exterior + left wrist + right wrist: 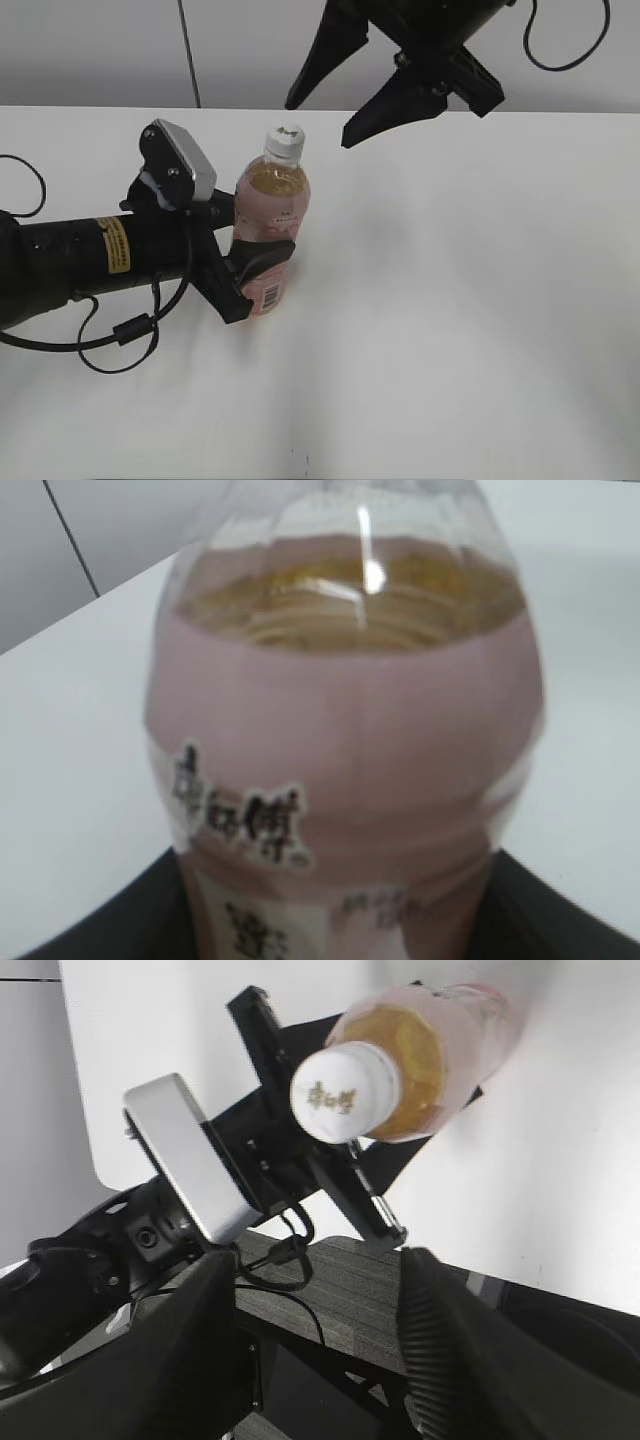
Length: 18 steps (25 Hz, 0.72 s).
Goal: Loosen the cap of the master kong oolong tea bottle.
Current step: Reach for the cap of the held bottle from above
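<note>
Upright on the white counter (460,300) stands the master kong oolong tea bottle (270,215), left of the middle in the exterior view, its amber tea showing above a pale pink wrap label. The cap (284,141) sits on the neck, small, white and round, with a small dark mark on top. In the right wrist view the cap (345,1091) faces the camera almost squarely.

The left pincer (248,270) comes in from the left, low over the counter, and is closed around the lower half of the bottle: one dark finger (262,262) lies across the front of the label, the other passes behind it. The left wrist view is filled by the blurred bottle (345,740), with dark pincer parts at the lower corners on either side of the label, pressed against it.

The right pincer (320,122) hangs above the counter, up and to the right of the cap. Its two black fingers (392,112) are spread wide and hold nothing. One fingertip is near the cap at about its height but apart from it. In the right wrist view the fingers (440,1350) stand apart at the bottom edge, with the bottle (430,1050) beyond them.
</note>
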Each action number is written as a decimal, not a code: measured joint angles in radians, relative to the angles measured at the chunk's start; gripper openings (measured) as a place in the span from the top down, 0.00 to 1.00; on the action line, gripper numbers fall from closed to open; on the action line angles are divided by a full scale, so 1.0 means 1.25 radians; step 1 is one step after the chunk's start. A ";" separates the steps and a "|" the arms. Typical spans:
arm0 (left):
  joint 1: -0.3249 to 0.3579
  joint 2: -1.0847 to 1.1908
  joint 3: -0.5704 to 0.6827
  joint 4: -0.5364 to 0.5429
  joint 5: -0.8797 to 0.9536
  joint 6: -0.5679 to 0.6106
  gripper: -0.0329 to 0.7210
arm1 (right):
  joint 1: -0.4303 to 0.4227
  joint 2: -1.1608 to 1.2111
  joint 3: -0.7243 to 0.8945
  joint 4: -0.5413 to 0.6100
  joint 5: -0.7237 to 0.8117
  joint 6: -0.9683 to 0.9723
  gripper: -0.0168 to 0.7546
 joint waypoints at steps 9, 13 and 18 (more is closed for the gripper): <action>0.000 -0.009 -0.009 0.009 0.034 0.006 0.44 | 0.000 0.076 -0.062 -0.010 0.016 0.046 0.46; 0.000 -0.009 -0.009 0.010 0.034 0.006 0.44 | 0.000 0.106 -0.094 -0.010 0.016 0.055 0.46; 0.001 -0.009 -0.010 0.017 0.034 0.007 0.44 | 0.000 0.138 -0.125 -0.010 0.022 0.070 0.47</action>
